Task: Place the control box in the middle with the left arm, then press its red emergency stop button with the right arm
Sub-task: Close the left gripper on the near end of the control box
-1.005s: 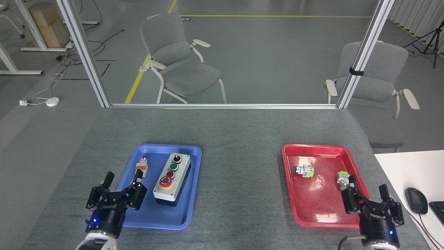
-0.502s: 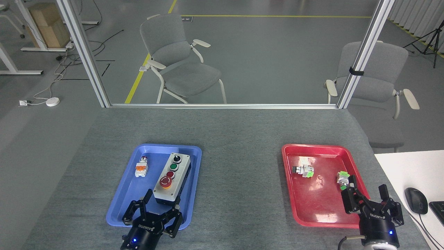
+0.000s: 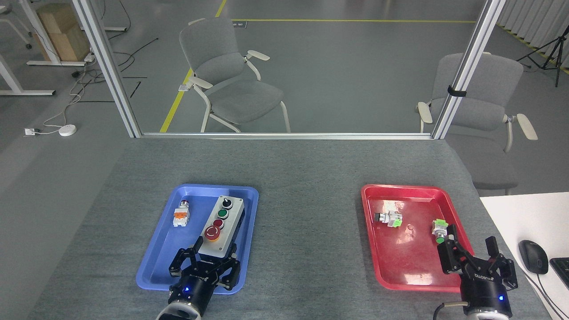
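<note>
- Control box [image 3: 221,227] lay in the blue tray [image 3: 153,266] on the left half of the grey counter [image 3: 306,178], its long side running away from the robot along the tray's right half.
- A small loose switch with an orange band [image 3: 181,215] sat in the same tray, left of the box and apart from it.
- On the box's light grey face stood a row of four controls (black knob farthest, then green, then a small dark red), with the red emergency stop button [image 3: 212,232] nearest the robot.
- The left pincer [image 3: 205,262] sat at the box's near end, its black fingers spread wide to either side of that end; whether they touched the box could not be told.
- The red tray [image 3: 449,202] lay well apart on the right half of the counter, holding two small switches, one near its far left [image 3: 388,218] and one with a green tip by its right rim [image 3: 439,229].
- The right pincer [image 3: 473,257] hung over the red tray's near right corner, fingers apart and gripping nothing.
- A white desk [image 3: 511,213] with a black mouse [image 3: 533,256] stood at the far right.
</note>
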